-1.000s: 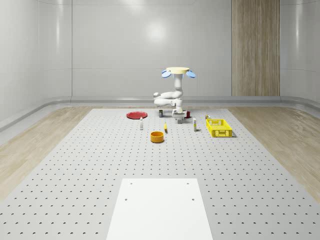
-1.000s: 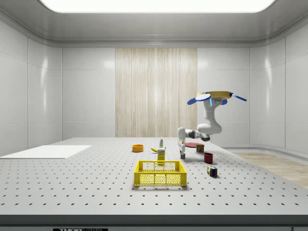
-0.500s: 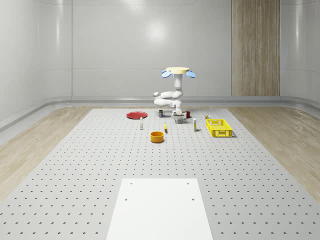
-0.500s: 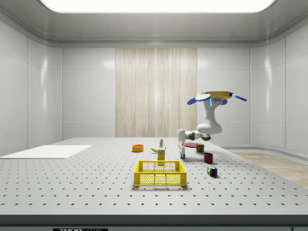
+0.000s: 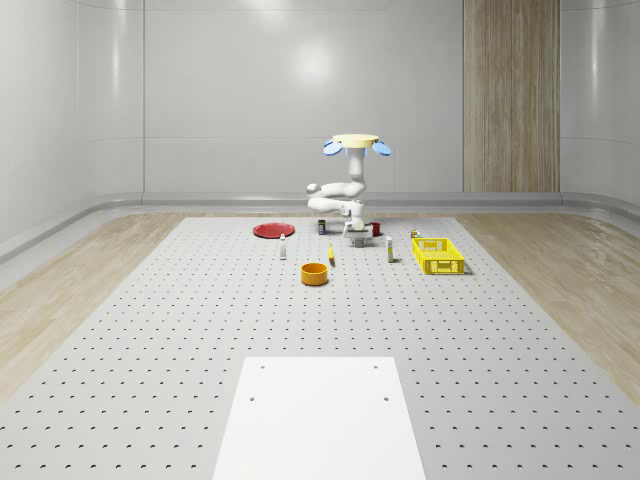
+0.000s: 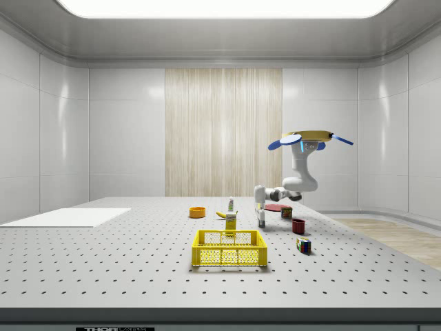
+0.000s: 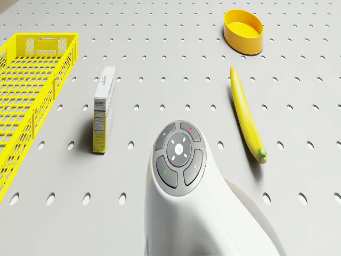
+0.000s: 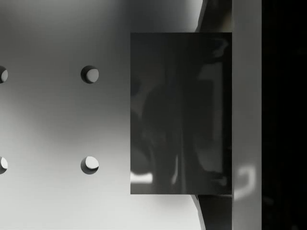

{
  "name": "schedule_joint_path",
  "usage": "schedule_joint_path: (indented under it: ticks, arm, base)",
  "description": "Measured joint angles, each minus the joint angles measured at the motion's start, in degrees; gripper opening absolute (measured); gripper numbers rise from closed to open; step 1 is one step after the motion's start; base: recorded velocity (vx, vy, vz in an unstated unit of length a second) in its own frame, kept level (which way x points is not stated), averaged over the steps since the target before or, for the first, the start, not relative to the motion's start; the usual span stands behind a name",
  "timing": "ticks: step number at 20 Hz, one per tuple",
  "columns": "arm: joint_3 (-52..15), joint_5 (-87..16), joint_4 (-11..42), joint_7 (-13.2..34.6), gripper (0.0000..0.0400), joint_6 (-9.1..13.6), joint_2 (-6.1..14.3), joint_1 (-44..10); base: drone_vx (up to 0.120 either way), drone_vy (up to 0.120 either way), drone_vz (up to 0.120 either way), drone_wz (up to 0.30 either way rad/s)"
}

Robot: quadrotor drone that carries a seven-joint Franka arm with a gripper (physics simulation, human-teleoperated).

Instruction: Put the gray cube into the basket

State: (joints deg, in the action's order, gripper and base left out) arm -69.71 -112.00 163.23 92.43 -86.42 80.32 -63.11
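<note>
— Down at the table (image 5: 150, 330) the pincer (image 5: 356, 238) is seen, hung from the bent white arm (image 7: 181, 176). Can its state be read?

— It cannot be told (the wrist view is taken up close). What is shown there is the gray cube (image 8: 180, 112), a dark glossy face seen very near, with the holed table surface beside it.

— And the drone (image 5: 355, 140)?

— It is seen hovering above the far part of the table, with its blue rotors spread. In the side view the arm is folded down from the drone (image 6: 310, 138) toward that view's left, and the pincer (image 6: 261, 222) is carried low, at the table surface.

— Where is the basket (image 5: 438, 256) placed?

— It is set on the table toward the whole-scene view's right of the pincer, well apart from it. It is yellow and latticed (no cube is seen inside). In the side view the basket (image 6: 229, 248) is found nearer the camera than the pincer.

— What else is laid out?

— From the drone's camera a banana (image 7: 246, 114), a yellow bowl (image 7: 243, 31) and a small upright box (image 7: 104, 109) are seen beyond the arm, the box just beside the basket (image 7: 32, 80). A red plate (image 5: 272, 230) is set toward the whole-scene view's left of the arm. A red cup (image 6: 298, 225) and a coloured cube (image 6: 303, 244) are seen toward the side view's right.
</note>
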Motion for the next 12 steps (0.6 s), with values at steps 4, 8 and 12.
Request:
schedule_joint_path:
  ticks: [4, 8, 12]
  arm:
    - [0.0, 0.1, 0.0, 0.1, 0.0256, -0.4, 0.4, -0.1]
    - [-1.0, 1.2, 0.2, 0.3, 0.0252, -0.3, 0.6, -0.2]
    - [-3.9, 4.0, 0.8, 0.6, 0.0251, 0.6, 0.7, -0.2]
  base:
    - [0.000, 0.000, 0.000, 0.000]
    - [0.000, 0.000, 0.000, 0.000]
    - [0.000, 0.000, 0.030, 0.000]
